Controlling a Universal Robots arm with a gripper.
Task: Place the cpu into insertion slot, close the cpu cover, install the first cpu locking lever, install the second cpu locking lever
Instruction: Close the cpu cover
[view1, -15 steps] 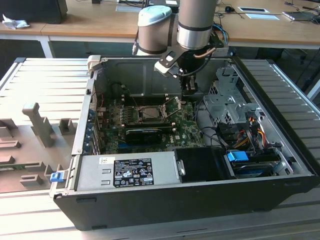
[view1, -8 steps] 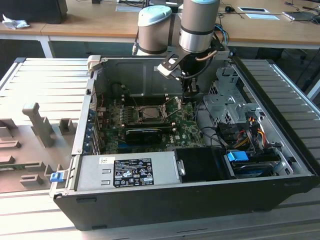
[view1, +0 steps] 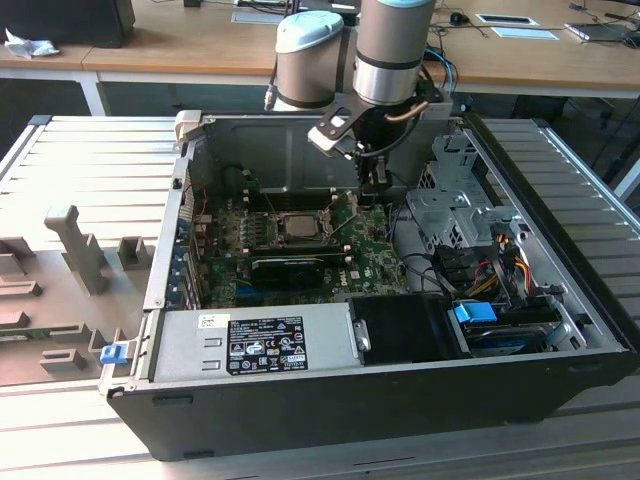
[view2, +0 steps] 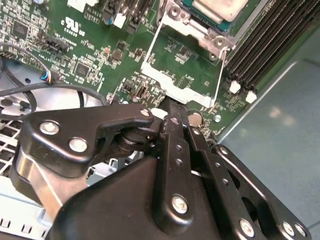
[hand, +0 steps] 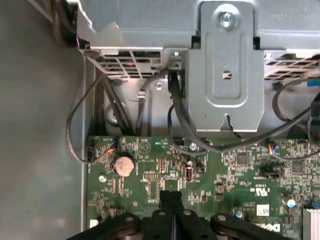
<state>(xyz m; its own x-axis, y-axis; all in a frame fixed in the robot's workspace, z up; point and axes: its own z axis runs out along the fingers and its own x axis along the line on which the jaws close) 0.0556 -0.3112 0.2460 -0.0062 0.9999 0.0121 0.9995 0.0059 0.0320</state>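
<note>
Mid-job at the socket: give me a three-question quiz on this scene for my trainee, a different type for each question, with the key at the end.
1. True or false: the cpu already sits in the insertion slot.
2. Pick one. In the second wrist view, the cpu cover is: A) lying flat over the chip; B) swung open, leaving the chip's top bare; C) missing altogether.
3. Short answer: in the first wrist view, are the fingers of the tool open or shut?

Key: 1 true. 2 B. 3 shut, with the two fingers pressed together above the green board.
</note>
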